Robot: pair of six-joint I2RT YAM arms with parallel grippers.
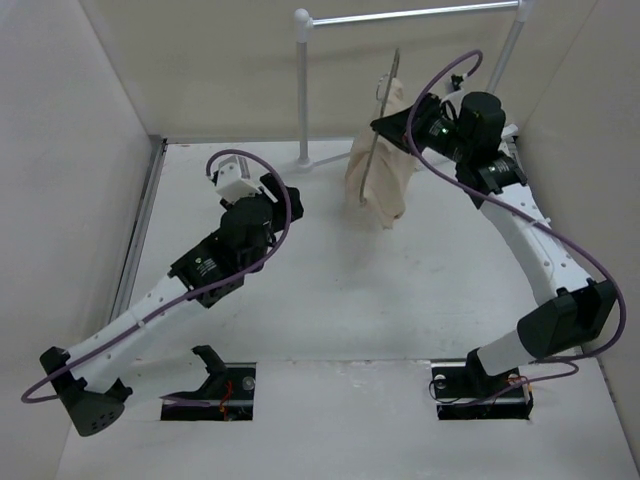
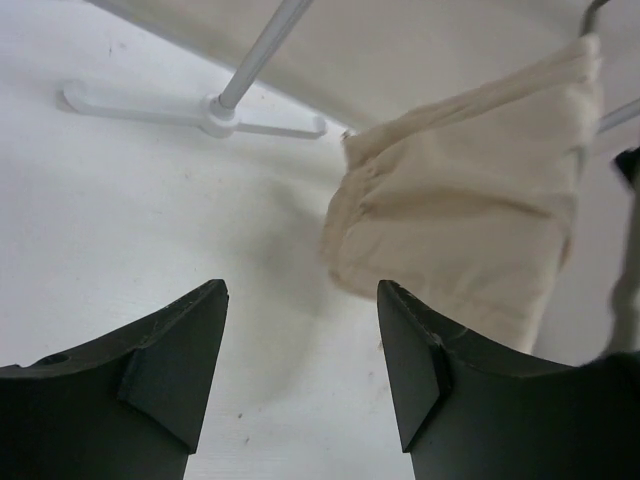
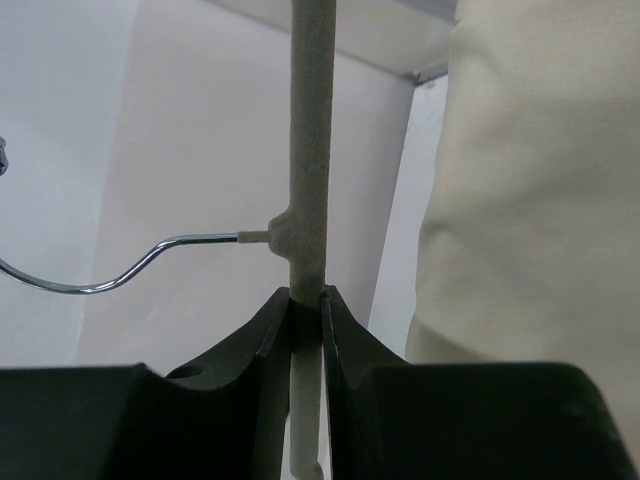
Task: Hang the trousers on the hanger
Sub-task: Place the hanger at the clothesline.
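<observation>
The beige trousers point(image 1: 385, 185) hang folded over the thin grey hanger point(image 1: 392, 80), held up off the table near the back. My right gripper point(image 1: 388, 125) is shut on the hanger. In the right wrist view its jaws point(image 3: 305, 300) pinch the grey bar point(image 3: 310, 150), the metal hook point(image 3: 100, 278) curls off to the left and the trousers point(image 3: 530, 200) fill the right side. My left gripper point(image 1: 230, 168) hovers over the table to the left of the trousers, open with nothing in it. Seen from the left wrist, its fingers point(image 2: 300, 290) are spread above bare table and the trousers point(image 2: 470, 220) hang ahead to the right.
A white tubular clothes rack point(image 1: 410, 14) stands at the back, its left post and foot point(image 1: 303, 155) just behind the trousers; the foot point(image 2: 215, 115) also shows in the left wrist view. White walls close in on both sides and behind.
</observation>
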